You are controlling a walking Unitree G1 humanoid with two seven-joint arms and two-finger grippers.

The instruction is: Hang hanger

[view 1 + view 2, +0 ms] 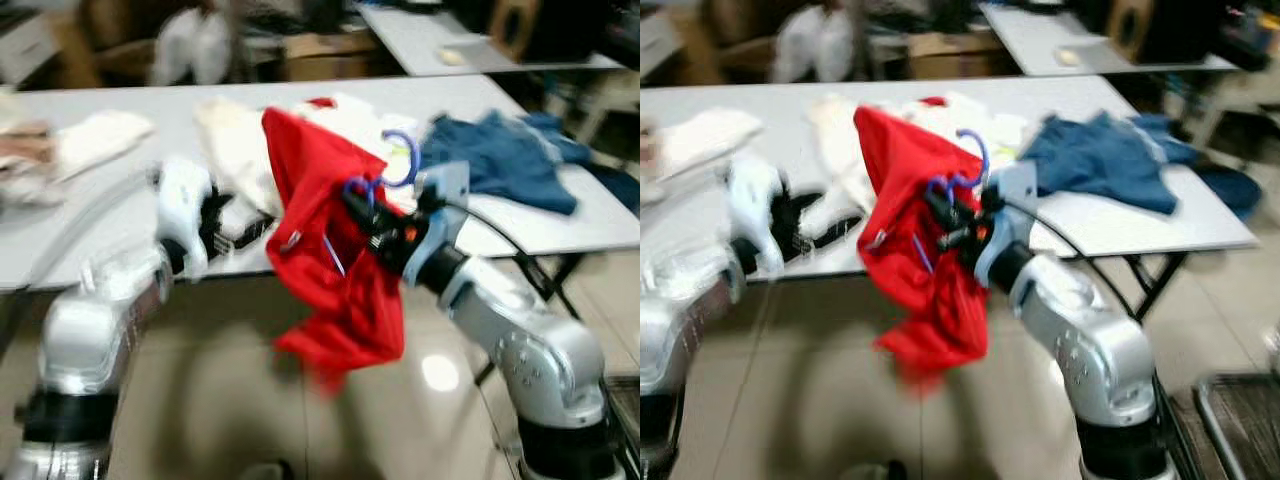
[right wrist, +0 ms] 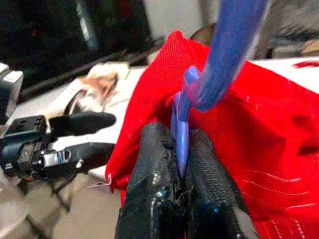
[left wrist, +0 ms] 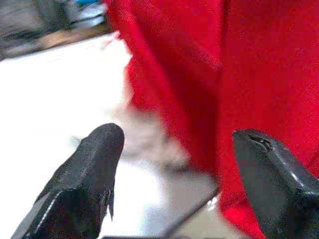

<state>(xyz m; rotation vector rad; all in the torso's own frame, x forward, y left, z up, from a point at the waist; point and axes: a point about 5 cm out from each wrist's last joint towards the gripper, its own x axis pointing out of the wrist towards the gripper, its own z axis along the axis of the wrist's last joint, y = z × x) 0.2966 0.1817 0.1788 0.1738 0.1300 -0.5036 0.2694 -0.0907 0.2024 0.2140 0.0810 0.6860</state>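
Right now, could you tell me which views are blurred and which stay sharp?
Both eye views are motion-blurred, smearing the red garment and table; the right wrist view is sharpest, on the right gripper pinching the blue hanger; the left wrist view is soft beyond the left gripper.

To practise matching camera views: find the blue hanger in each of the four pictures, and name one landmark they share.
Left eye view: blue hanger, hook rising above the right gripper.
Right eye view: centre, hook above the red garment.
Left wrist view: no hanger to be made out; red cloth beyond the left gripper.
Right wrist view: clamped between the fingers, hook overhead.
Shared landmark: the red garment.
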